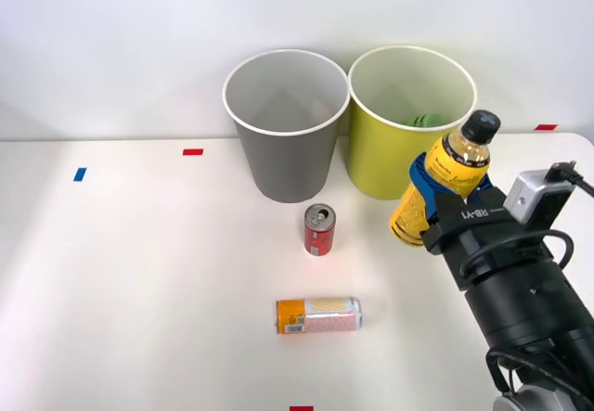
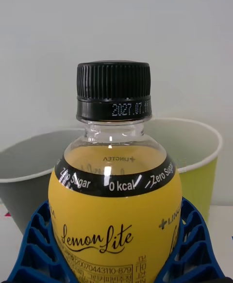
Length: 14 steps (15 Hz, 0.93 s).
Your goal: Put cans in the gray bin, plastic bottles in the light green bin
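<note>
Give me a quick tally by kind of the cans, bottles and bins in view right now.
Cans: 2, the red can standing and the orange can lying on the table.
Plastic bottles: 1, the yellow bottle held in the right gripper.
Bins: 2, the gray bin and the light green bin.
Total: 5

Looks like a lab test setup, probably: bare white table [image 1: 139, 290], plain white wall [image 1: 111, 31], red tape markers [image 1: 192, 152] and blue tape marker [image 1: 80, 174] on the tabletop.

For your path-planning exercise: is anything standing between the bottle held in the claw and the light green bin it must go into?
Nothing visible does. The right claw holds the bottle raised just in front of the light green bin, whose mouth is open. The gray bin and both cans sit off to the left.
</note>
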Motion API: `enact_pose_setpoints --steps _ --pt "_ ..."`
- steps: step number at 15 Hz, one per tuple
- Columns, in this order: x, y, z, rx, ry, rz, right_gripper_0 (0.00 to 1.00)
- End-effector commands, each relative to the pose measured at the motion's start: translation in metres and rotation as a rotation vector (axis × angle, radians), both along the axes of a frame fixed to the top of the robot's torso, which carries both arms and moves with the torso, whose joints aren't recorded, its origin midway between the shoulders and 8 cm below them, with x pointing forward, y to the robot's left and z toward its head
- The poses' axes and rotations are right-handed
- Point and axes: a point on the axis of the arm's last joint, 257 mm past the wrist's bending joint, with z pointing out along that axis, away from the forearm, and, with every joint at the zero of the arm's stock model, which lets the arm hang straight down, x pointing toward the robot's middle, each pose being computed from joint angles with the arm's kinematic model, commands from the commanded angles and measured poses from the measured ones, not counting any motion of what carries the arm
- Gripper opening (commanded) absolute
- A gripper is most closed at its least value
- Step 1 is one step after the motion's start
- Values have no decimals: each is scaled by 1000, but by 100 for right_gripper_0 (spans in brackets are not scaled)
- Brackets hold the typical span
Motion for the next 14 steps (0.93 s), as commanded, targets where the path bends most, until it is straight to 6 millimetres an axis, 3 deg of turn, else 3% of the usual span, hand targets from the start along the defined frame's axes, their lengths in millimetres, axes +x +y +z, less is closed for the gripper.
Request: enact_pose_setpoints --steps 1,4,6,9,11,14 --pt "6 11 43 39 -83 41 0" --pt "31 12 93 29 -131 42 0" --pt "45 6 116 29 -137 21 0" --pt "69 2 131 41 -139 10 0" --pt "96 0 138 42 -157 1 0" --pt "142 -2 132 31 -166 -27 0"
